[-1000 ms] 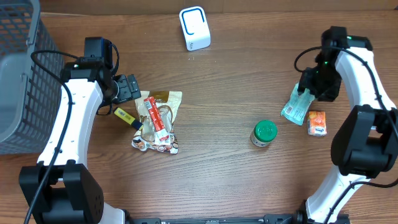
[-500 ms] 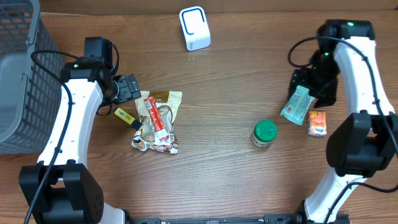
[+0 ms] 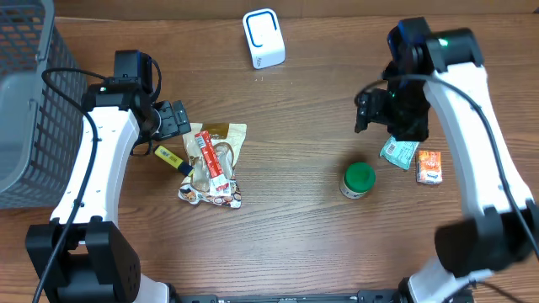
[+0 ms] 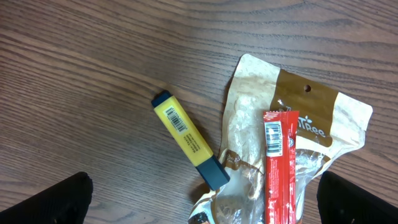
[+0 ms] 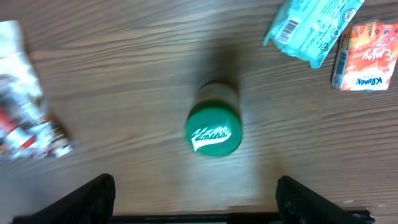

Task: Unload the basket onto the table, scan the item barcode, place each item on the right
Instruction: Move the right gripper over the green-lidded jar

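Table (image 3: pixel 303 101): brown wood grain, and everything else sat on or over it.
Basket (image 3: pixel 34 126): a grey wire-mesh bin stood at the far left edge, partly cut off by the frame; what it held could not be told.
Right arm (image 3: pixel 467 109): white links rose from the near edge and bent inward, so the wrist hung over the table between the scanner and the jar.
Left arm (image 3: pixel 101 143): white links bowed up the left side, with the wrist turned toward the pile of snacks.
Right gripper (image 3: pixel 369 111): its jaws stood wide with nothing between them, and the fingers (image 5: pixel 87 199) showed at both lower corners of the wrist view.
Left gripper (image 3: pixel 174 118): it was spread wide and gripped nothing, hovering just beside the pouch.
Snack pouch (image 3: pixel 226 147): tan and brown, it lay flat with crumpled wrappers below it.
White scanner unit (image 3: pixel 264 38): it stood near the far edge, well apart from both grippers.
Teal packet (image 3: pixel 398 151): it lay on the table under the right wrist, just beside the carton, with a barcode facing up.
Jar (image 3: pixel 358 179): it stood upright with its green lid on, so its contents were hidden.
Red stick packet (image 3: pixel 210 160): it lay on top of the pouch.
Orange carton (image 3: pixel 429 167): it lay flat, to the right of the teal packet.
Yellow highlighter (image 3: pixel 173 160): it lay diagonally, with its dark cap touching the pouch.
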Robot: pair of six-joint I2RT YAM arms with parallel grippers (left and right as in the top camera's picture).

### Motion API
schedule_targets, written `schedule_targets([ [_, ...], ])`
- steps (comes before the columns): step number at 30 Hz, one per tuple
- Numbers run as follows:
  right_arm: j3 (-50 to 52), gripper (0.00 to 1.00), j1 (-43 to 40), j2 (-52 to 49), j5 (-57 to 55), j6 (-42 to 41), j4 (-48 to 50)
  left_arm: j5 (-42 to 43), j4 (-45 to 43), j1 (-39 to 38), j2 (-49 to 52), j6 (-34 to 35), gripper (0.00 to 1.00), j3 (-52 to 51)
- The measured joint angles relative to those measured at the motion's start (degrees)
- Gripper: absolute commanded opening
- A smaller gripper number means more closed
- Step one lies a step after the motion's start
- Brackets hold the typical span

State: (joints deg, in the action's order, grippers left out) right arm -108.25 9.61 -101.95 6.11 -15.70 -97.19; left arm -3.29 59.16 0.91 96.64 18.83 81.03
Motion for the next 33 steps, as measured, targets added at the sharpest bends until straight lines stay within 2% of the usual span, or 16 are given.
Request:
schedule_targets([
  [4,1.3,0.84,1.5,3.9,0.0,-0.5,0.1,0.0,0.0,0.0,0.0,0.0,1.0,0.0],
  [8,7.6,0.84,2.6,3.6,-0.5,-0.9,2.2,0.0,0.0,0.0,0.0,0.0,1.0,0.0],
  [18,25.9,0.85,2.9,2.8,-5.5,-4.0,17.8,0.0,0.0,0.0,0.0,0.0,1.0,0.0],
  [23,33.4,0.85,2.9,2.8,-2.5,-2.8,25.7,0.0,0.0,0.0,0.0,0.0,1.0,0.0],
  [29,38.4,0.84,3.3,2.8,-0.3,-1.2,29.0,0.0,0.0,0.0,0.0,0.0,1.0,0.0],
  [32,39.6,0.8,3.3,2.8,-0.3,-0.8,29.5,0.0,0.0,0.0,0.0,0.0,1.0,0.0],
  [33,40.1,0.75,3.3,2.8,-0.3,-0.7,29.7,0.0,0.0,0.0,0.0,0.0,1.0,0.0],
])
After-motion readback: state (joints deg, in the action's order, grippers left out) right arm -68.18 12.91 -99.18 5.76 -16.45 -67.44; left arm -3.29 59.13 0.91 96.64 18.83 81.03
